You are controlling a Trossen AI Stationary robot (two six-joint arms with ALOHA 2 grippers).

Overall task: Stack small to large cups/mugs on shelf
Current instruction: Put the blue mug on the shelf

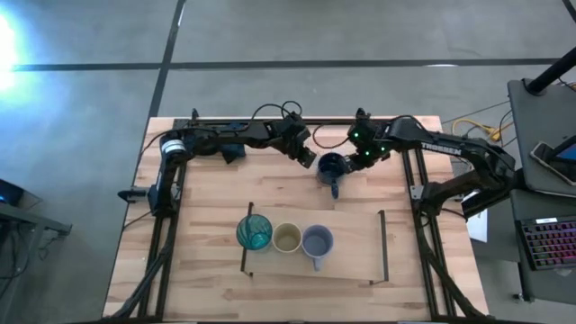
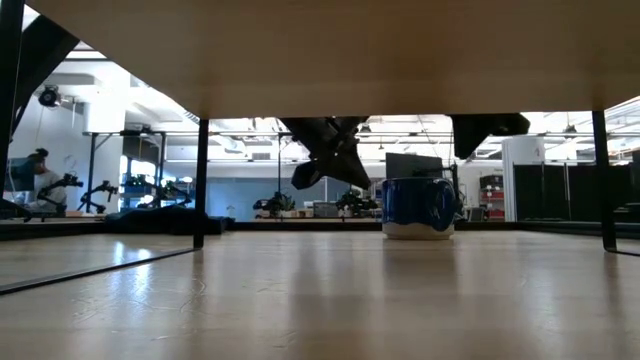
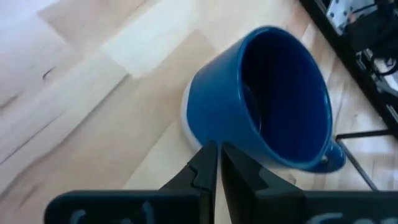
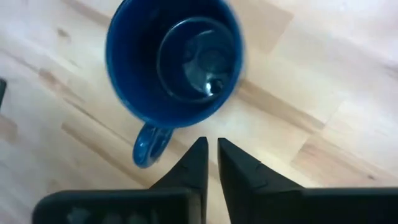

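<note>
**While Three Vessels Stand on the Shelf, the Blue Mug Sits Off It Between Both Grippers**

While the shelf (image 1: 355, 236) carries three vessels in a row, the wide dark blue mug (image 1: 331, 168) stands upright on the tabletop (image 1: 216, 180) just behind the shelf's far edge. Its handle points toward the shelf.

On the shelf, reading from its left rail: the teal tumbler (image 1: 254, 233), the olive-tan cup (image 1: 287, 238) and the lavender-grey mug (image 1: 317, 241) stand close side by side, all upright.

The left gripper (image 1: 308, 158) hangs just beside the blue mug on its left, fingers pressed together and holding nothing. The right gripper (image 1: 358, 163) hangs just beside the mug on its right; its wrist view shows a narrow gap between the fingers (image 4: 194, 163), which grip nothing. Neither gripper visibly touches the mug.
</note>
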